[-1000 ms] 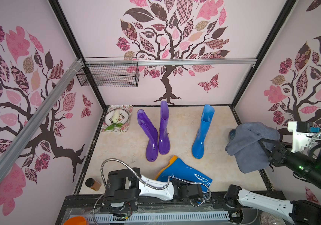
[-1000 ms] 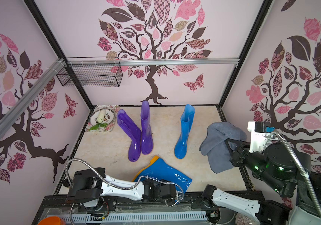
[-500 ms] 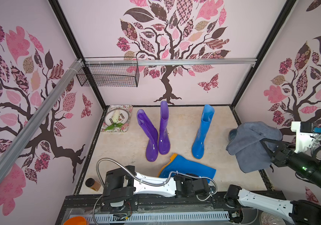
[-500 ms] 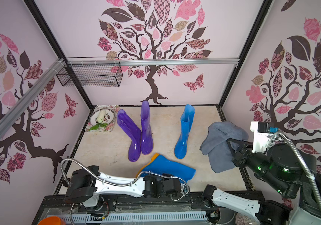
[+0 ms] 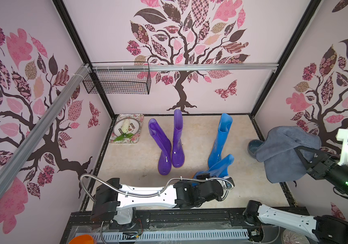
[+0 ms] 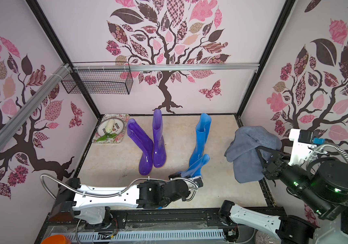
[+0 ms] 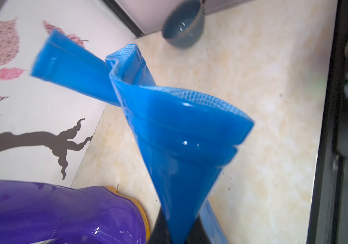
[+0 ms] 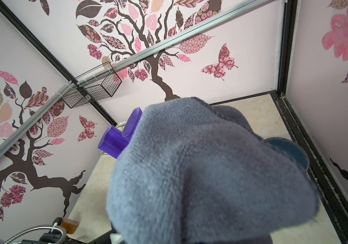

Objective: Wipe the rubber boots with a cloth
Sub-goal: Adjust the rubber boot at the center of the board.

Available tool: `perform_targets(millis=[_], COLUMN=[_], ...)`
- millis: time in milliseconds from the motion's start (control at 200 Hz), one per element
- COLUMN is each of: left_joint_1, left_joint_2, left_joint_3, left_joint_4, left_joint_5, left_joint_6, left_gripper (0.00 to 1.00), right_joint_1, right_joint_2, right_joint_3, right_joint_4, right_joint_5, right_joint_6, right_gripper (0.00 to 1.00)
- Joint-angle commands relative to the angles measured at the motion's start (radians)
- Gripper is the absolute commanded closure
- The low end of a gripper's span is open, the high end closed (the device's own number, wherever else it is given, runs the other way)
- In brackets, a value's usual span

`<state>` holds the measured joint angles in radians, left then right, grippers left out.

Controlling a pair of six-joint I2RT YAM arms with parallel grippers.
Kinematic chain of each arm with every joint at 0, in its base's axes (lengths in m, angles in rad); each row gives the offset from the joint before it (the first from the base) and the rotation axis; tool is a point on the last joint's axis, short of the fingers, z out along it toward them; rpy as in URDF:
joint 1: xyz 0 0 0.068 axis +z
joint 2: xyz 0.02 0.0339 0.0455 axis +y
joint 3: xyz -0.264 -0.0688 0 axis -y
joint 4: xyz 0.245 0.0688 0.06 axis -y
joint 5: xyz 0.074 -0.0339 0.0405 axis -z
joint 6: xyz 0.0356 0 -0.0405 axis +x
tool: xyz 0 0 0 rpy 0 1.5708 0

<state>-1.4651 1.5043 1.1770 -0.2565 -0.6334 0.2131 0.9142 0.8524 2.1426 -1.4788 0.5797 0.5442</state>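
Observation:
Two purple rubber boots (image 5: 170,147) (image 6: 151,145) stand side by side on the floor. A blue boot (image 5: 221,135) (image 6: 201,135) stands to their right. My left gripper (image 5: 203,176) (image 6: 176,175) (image 7: 179,236) is shut on a second blue boot (image 5: 221,166) (image 6: 198,166) (image 7: 181,152), held off the floor, its shaft tilted up against the standing one. My right gripper (image 5: 302,153) (image 6: 262,153) hangs high at the right, shut on the grey-blue cloth (image 5: 283,152) (image 6: 249,154) (image 8: 200,179). The cloth hides its jaws in the right wrist view.
A grey-blue bowl (image 5: 252,147) (image 7: 183,31) (image 8: 291,152) sits on the floor by the right wall, under the cloth. A floral tray (image 5: 135,137) with a plate is at the back left. A wire basket (image 5: 118,82) hangs on the back rail.
My left gripper has kept hold of the blue boot, moved right and raised its shaft toward the standing blue boot. The right arm drifted slightly right with the cloth.

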Motion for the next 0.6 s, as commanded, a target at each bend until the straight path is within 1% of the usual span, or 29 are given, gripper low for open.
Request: perform_targets(millis=[0, 65, 105, 170, 215, 280, 385, 430, 490, 595], left_joint_1=[-0.006, -0.002, 0.013, 0.021, 0.030, 0.043, 0.048, 0.050, 0.050, 0.050], left_joint_2=[-0.089, -0.119, -0.128, -0.127, -0.121, -0.105, -0.069, -0.052, -0.048, -0.086], left_joint_3=[-0.010, -0.081, -0.128, -0.193, -0.241, -0.321, -0.423, -0.451, -0.474, -0.526], left_joint_4=[0.249, 0.303, 0.315, 0.299, 0.300, 0.303, 0.344, 0.363, 0.339, 0.322], left_joint_5=[-0.132, -0.229, -0.247, -0.309, -0.310, -0.309, -0.312, -0.312, -0.327, -0.361], left_joint_6=[-0.201, -0.300, -0.365, -0.498, -0.582, -0.713, -0.867, -0.899, -0.965, -1.032], left_gripper=[1.00, 1.00, 1.00, 1.00, 1.00, 1.00, 1.00, 1.00, 1.00, 1.00], right_joint_1=[0.002, 0.002, 0.002, 0.003, 0.002, 0.003, 0.003, 0.002, 0.002, 0.002], right_joint_2=[0.044, 0.051, 0.052, 0.040, 0.019, -0.023, -0.085, -0.120, -0.164, -0.205], right_joint_3=[0.021, 0.004, -0.024, -0.092, -0.159, -0.305, -0.564, -0.688, -0.863, -1.145], right_joint_4=[0.018, 0.026, 0.032, 0.056, 0.087, 0.161, 0.266, 0.334, 0.443, 0.656], right_joint_5=[-0.006, -0.027, -0.043, -0.066, -0.088, -0.141, -0.225, -0.272, -0.342, -0.475], right_joint_6=[-0.022, -0.023, -0.022, -0.009, 0.000, 0.019, 0.067, 0.094, 0.129, 0.190], right_gripper=[1.00, 1.00, 1.00, 1.00, 1.00, 1.00, 1.00, 1.00, 1.00, 1.00])
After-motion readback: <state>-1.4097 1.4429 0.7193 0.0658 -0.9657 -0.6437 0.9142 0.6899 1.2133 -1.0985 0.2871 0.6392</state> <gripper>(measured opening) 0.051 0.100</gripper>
